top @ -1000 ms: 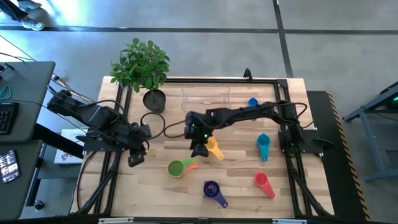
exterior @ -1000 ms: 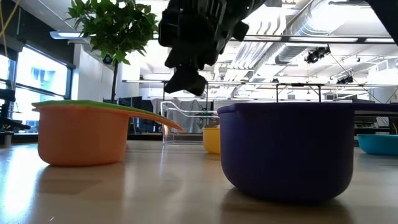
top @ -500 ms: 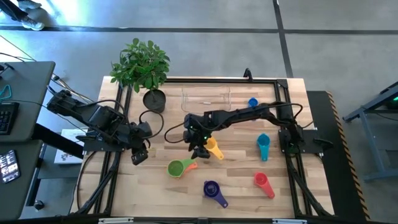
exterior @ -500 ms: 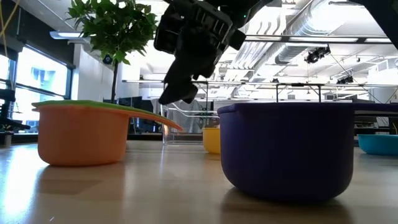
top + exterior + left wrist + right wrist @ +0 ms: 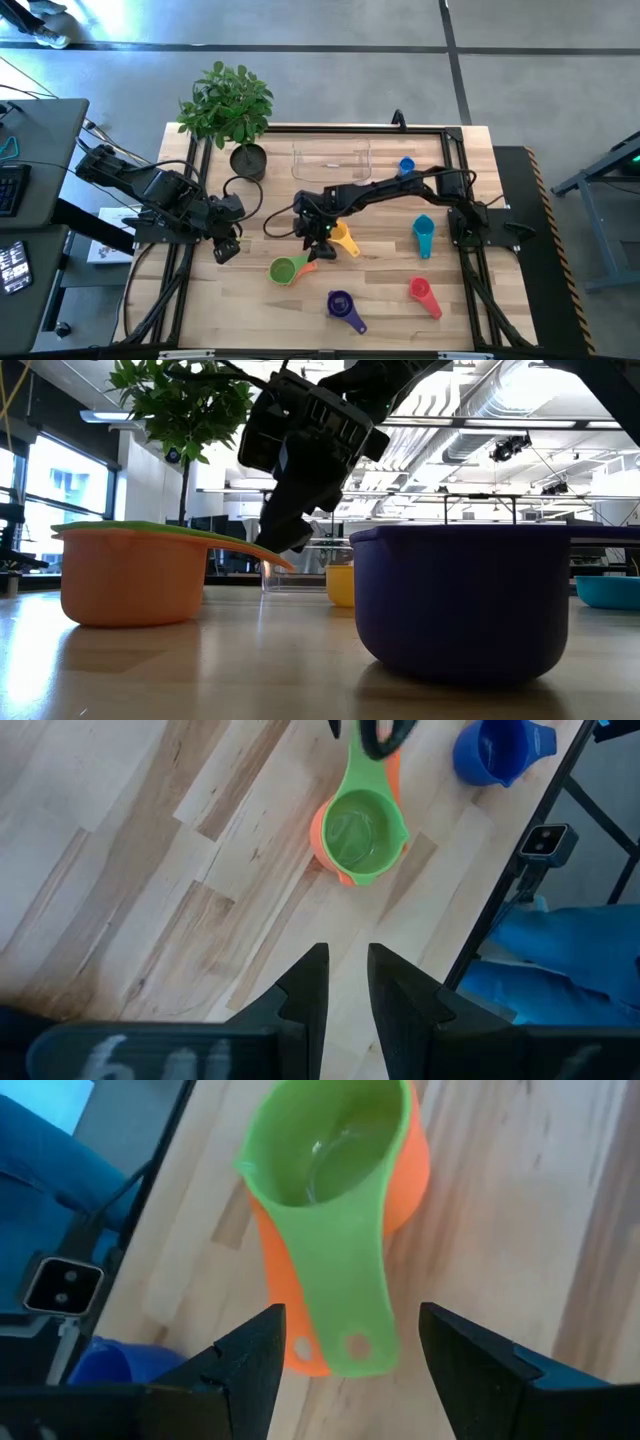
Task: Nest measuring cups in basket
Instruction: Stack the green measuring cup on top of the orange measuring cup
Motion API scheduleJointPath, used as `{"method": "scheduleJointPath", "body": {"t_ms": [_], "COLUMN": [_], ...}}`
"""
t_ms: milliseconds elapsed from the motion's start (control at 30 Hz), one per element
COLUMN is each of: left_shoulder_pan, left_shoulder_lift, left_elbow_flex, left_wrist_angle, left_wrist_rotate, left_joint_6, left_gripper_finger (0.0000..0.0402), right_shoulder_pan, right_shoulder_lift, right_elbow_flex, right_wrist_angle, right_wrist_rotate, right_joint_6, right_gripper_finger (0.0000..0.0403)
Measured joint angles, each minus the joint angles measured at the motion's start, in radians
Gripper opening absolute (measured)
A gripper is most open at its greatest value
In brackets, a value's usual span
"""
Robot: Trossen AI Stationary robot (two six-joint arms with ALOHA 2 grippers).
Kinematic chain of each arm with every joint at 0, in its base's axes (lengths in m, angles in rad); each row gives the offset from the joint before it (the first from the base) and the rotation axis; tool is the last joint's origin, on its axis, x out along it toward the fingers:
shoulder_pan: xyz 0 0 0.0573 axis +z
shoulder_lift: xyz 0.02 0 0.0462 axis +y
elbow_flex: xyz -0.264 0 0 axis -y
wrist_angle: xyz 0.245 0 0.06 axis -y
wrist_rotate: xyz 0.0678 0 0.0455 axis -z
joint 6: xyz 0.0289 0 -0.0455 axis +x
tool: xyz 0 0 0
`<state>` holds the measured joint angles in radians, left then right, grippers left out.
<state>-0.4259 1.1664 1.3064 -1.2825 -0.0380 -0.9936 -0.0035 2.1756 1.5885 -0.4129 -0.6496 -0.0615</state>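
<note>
The right hand (image 5: 345,1355), fingers spread wide, hovers over the handles of the small green plastic measuring cup (image 5: 325,1190) nested in the orange plastic one (image 5: 410,1175).

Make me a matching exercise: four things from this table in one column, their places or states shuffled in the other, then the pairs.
1. green cup
2. basket
3. right gripper
4. red cup

A. holds no cups
B. open over the nested cups' handles
C. nested inside the orange cup
D. alone near the table's front right

Pairs: 1-C, 2-A, 3-B, 4-D
</note>
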Motion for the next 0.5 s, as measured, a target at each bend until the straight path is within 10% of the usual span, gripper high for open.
{"method": "scheduleJointPath", "body": {"t_ms": [500], "left_shoulder_pan": [0.000], "left_shoulder_lift": [0.000], "left_elbow_flex": [0.000], "left_wrist_angle": [-0.001], "left_wrist_rotate": [0.000], "left_joint_6": [0.029], "left_gripper_finger": [0.0062], "right_shoulder_pan": [0.007], "right_shoulder_lift": [0.027], "right_elbow_flex": [0.000], "right_wrist_angle": [0.020], "right_wrist_rotate": [-0.017], "right_joint_6": [0.038], "right_gripper_finger": [0.0206]}}
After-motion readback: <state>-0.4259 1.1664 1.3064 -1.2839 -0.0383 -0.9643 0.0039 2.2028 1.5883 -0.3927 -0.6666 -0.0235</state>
